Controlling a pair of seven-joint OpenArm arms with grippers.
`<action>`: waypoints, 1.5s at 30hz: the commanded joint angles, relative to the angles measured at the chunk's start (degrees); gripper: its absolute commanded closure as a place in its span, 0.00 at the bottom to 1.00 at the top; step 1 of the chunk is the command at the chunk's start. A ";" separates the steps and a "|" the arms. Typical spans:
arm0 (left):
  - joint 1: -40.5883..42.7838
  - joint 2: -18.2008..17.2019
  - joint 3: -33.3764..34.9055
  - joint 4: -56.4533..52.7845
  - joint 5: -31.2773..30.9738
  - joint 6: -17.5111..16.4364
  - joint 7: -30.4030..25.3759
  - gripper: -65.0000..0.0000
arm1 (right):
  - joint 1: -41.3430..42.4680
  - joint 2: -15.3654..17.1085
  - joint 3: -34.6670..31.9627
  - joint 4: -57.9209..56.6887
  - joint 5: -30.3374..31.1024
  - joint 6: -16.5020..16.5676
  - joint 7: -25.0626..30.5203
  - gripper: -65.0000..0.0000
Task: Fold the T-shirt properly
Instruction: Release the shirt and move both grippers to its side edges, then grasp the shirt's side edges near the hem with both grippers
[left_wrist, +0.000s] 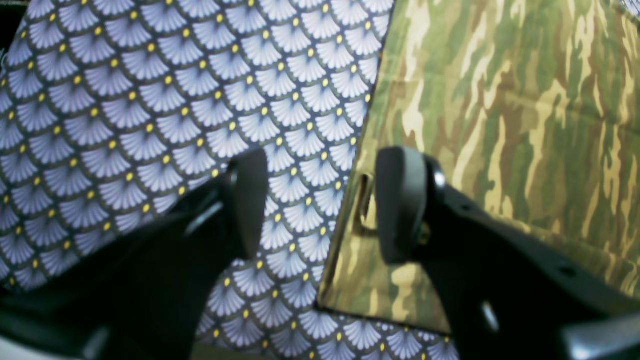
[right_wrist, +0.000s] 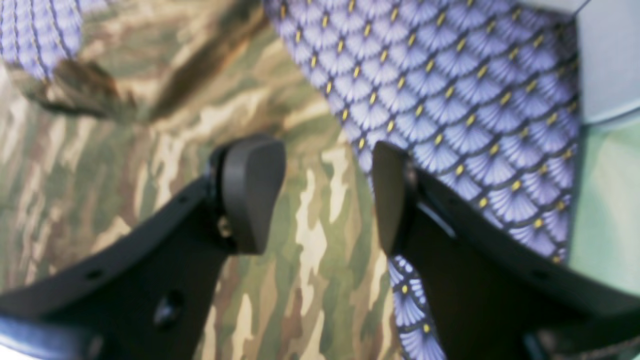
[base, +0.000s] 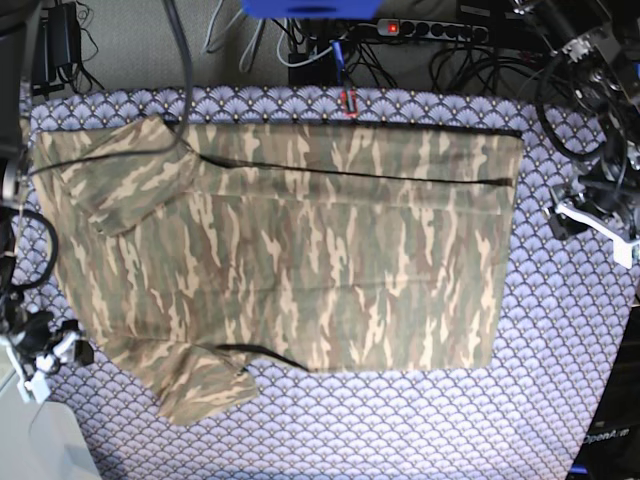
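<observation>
Purple scallop-patterned cloth (base: 560, 330) covers the table, and the T-shirt (base: 300, 270) lies spread flat across it in the base view, both sleeves at that view's left and the straight hem at its right, with cables and a power strip (base: 440, 30) beyond the far edge. From the left wrist camera, the left gripper (left_wrist: 322, 205) hangs with jaws apart and nothing between them, straddling the shirt's edge near a corner, one finger over cloth, the other over camouflage. From the blurred right wrist view, the right gripper (right_wrist: 330, 195) is likewise spread wide and empty above the shirt's border, apart from the fabric as far as can be seen.
</observation>
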 joint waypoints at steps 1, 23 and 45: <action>-0.69 -0.87 -0.37 1.05 -0.55 -0.07 -1.19 0.48 | 0.91 1.05 0.05 0.89 0.98 0.17 2.53 0.49; -0.25 -0.43 -0.01 1.05 -0.81 -0.07 -1.19 0.48 | -8.94 -1.68 0.40 -0.43 1.07 -21.24 24.51 0.49; 0.63 -0.43 -0.28 1.13 -0.90 -0.33 -1.19 0.48 | -7.79 -3.35 -7.16 -10.01 0.98 -21.15 29.70 0.49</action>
